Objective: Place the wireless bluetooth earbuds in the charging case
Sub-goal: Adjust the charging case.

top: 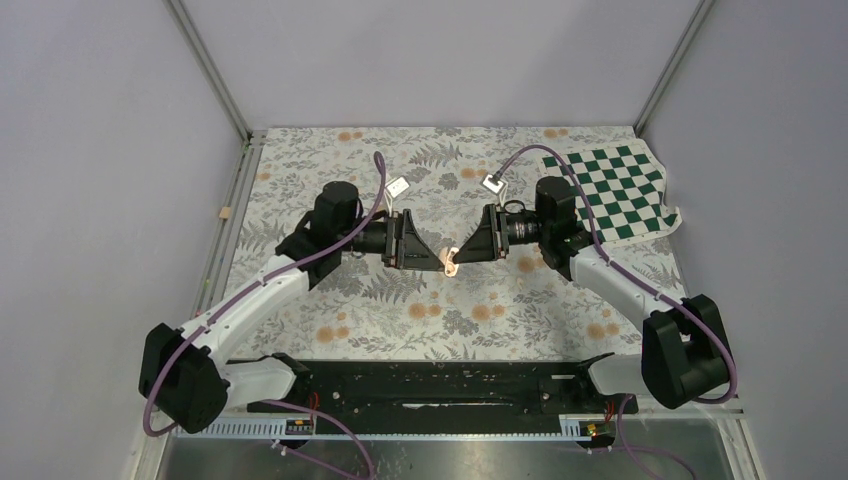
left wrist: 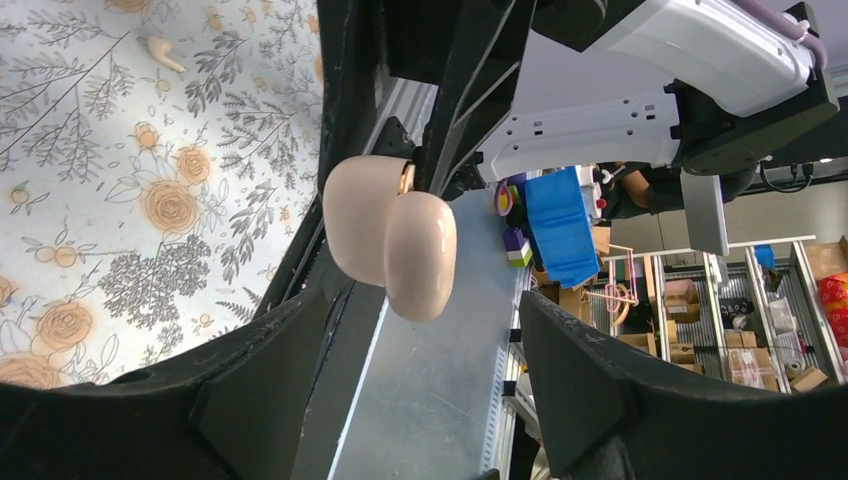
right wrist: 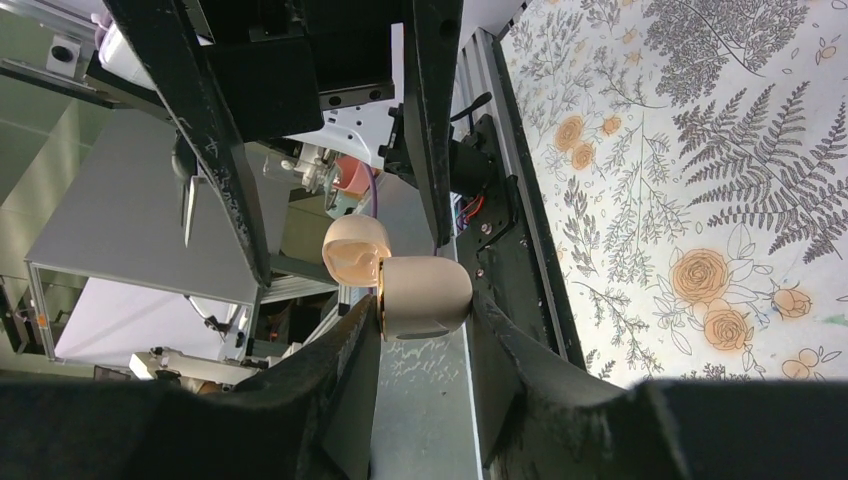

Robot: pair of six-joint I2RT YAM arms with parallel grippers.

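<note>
Peach-pink round plastic charging case (right wrist: 425, 297) sits pinched in our right gripper (right wrist: 422, 325); our left gripper (left wrist: 418, 325) has its fingers (left wrist: 585, 375) spread wide around it.

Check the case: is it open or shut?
Open. The lid stands swung back beside the case in both wrist views; the right gripper holds it.

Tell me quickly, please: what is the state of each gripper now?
Left gripper: open, gripping nothing.
Right gripper: closed on the charging case, whose lid is open.
</note>
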